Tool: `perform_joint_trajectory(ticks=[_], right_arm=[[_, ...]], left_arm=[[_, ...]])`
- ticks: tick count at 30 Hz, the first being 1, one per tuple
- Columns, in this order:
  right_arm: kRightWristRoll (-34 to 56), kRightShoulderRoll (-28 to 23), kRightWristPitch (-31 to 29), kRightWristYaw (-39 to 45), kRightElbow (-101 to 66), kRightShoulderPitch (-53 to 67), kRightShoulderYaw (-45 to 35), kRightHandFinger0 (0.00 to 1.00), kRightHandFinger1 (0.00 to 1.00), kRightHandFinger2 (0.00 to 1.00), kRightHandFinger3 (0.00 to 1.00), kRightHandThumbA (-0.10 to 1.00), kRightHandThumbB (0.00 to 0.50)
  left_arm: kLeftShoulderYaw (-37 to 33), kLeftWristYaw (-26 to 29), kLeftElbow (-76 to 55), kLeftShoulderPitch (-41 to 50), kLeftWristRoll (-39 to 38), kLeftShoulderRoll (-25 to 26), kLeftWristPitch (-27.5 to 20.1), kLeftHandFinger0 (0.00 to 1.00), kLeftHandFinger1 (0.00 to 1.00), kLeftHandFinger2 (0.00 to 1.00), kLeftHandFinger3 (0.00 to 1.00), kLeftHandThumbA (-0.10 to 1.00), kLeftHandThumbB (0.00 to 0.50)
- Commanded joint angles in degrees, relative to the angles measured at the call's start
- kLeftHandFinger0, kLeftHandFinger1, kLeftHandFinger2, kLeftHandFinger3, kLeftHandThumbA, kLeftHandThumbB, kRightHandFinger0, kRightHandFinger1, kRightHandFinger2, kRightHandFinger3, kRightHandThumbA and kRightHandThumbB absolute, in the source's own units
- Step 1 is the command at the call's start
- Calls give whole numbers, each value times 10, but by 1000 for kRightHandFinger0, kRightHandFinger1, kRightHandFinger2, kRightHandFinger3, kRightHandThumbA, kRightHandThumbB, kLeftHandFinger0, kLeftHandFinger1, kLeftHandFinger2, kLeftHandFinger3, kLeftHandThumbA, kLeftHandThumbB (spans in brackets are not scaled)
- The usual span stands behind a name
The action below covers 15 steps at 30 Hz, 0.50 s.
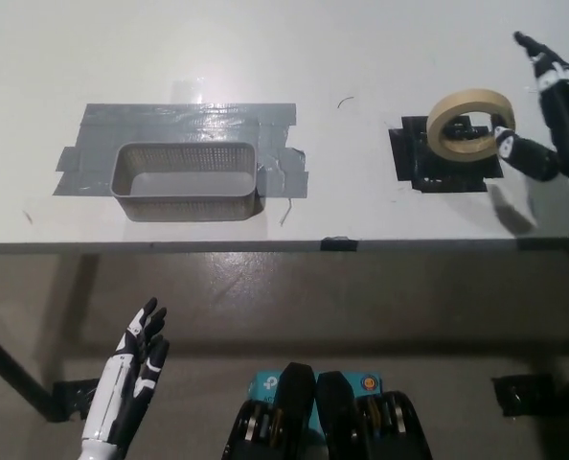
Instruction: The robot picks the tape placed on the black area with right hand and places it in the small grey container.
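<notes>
A roll of beige masking tape [469,124] stands tilted on a black patch of tape [445,158] stuck to the white tabletop [265,48], near the table's right end. The robot's black right hand [543,115] reaches in from the right edge beside the roll, its fingers spread wide: one white-tipped finger [506,145] touches or nearly touches the roll's lower right rim, while another points up and away toward the far side of the table; nothing is gripped. Well apart to the left, a small grey mesh container [185,181], rectangular with rounded corners, sits on a patch of grey duct tape [189,123] near the table's front edge. Below the table's edge, over the brown floor [294,307], the white left hand [136,369] rests at the lower left, its black-tipped fingers loosely apart and holding nothing.
</notes>
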Motion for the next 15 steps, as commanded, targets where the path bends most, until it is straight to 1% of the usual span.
perform_joint_trajectory(ticks=[1,6,7,8,10,12,13,15], right_arm=[[-34,-24,45,53,34,-61,30,1000,1000,1000,1000,635,500],[-29,-28,60,86,87,-105,62,1000,1000,1000,1000,656,500],[-25,-26,56,82,102,-112,65,1000,1000,1000,1000,650,500],[-26,-25,53,79,112,-116,69,1000,1000,1000,1000,647,500],[-28,-24,60,79,118,-121,73,1000,1000,1000,1000,629,500],[-27,-21,65,80,127,-126,76,1000,1000,1000,1000,621,500],[-27,-20,63,77,133,-129,78,1000,1000,1000,1000,600,500],[-31,-20,61,73,139,-134,82,1000,1000,1000,1000,622,500]], left_arm=[[5,11,-2,0,13,5,-7,1000,1000,1000,1000,923,145],[2,9,4,0,19,8,-13,1000,1000,1000,1000,981,127],[3,8,6,0,15,7,-18,1000,1000,1000,1000,987,119],[2,7,2,2,16,7,-12,1000,1000,1000,1000,1000,119],[1,5,0,0,18,8,-6,1000,1000,1000,1000,1000,118],[1,4,4,0,19,10,-12,1000,1000,1000,1000,1000,114],[0,4,6,0,19,9,-14,1000,1000,1000,1000,1000,116],[-1,4,5,0,18,8,-13,1000,1000,1000,1000,1000,111]])
